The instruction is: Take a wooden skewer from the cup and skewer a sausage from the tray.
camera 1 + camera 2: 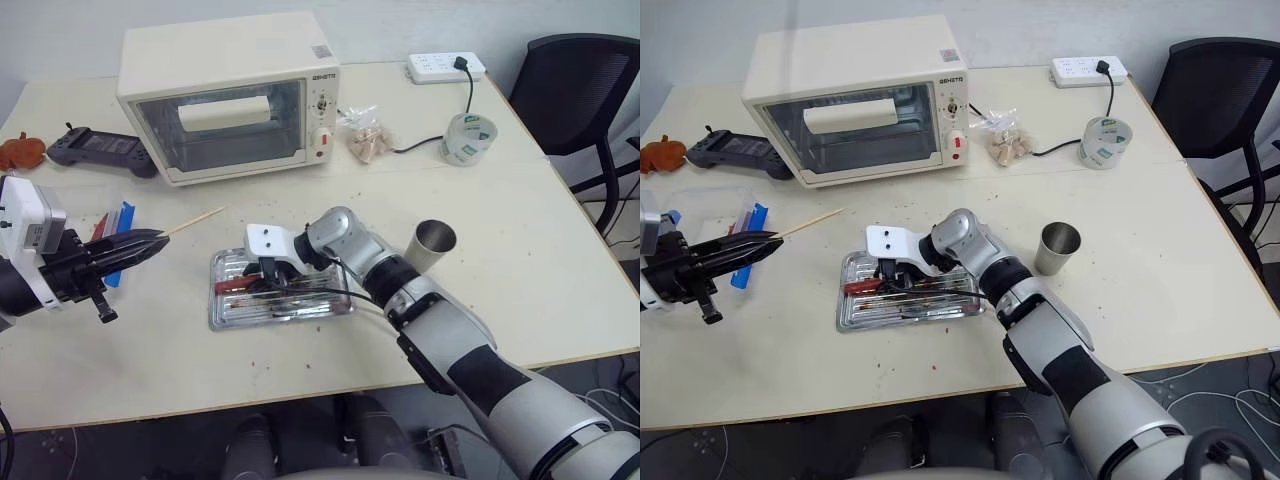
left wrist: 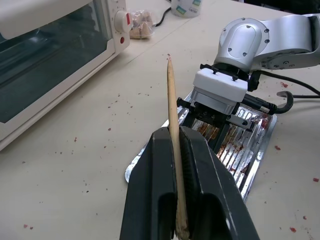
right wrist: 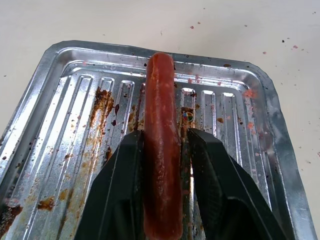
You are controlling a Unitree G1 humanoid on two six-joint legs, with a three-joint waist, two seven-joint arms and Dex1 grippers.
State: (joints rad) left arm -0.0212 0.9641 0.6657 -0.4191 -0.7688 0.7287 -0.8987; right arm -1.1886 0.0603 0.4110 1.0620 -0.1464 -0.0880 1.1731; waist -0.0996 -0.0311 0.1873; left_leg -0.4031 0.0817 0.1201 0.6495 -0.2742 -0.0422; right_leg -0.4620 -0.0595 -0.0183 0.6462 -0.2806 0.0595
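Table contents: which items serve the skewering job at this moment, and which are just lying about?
In use:
- wooden skewer, clamped in the left gripper
- sausage, between the right gripper fingers
- tray

Lying about:
- cup
- toaster oven
- tape roll
- power strip
- handheld controller
- snack bag

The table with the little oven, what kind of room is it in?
Probably an office or lab, not a kitchen: the toaster oven sits on a plain work table beside a power strip, with an office chair nearby.
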